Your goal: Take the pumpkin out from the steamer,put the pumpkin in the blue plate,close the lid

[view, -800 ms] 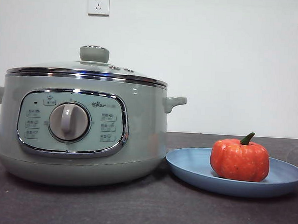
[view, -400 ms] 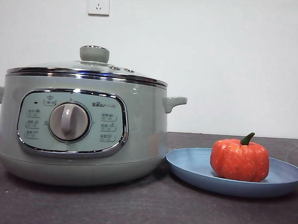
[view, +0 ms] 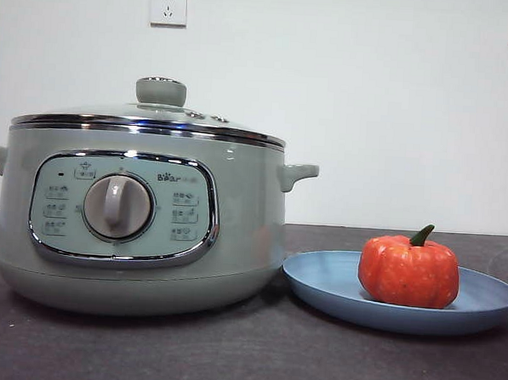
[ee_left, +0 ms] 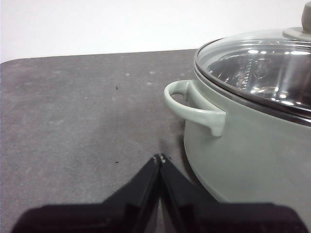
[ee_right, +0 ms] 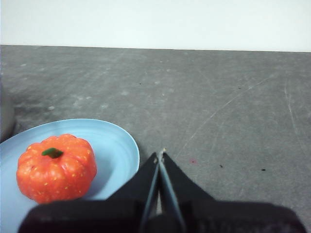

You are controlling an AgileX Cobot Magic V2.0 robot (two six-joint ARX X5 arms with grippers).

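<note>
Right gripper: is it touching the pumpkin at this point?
Apart. The right wrist view shows the right gripper, shut, over bare table, with blue plate surface between it and the pumpkin.

Your front camera sits low at table [view: 245, 360] height, close, facing the wall. Your left wrist camera looks past its hand [ee_left: 160, 159] at the steamer [ee_left: 252, 145]; your right past its hand [ee_right: 160, 156] at the blue plate [ee_right: 116, 145]. Front shares both.
</note>
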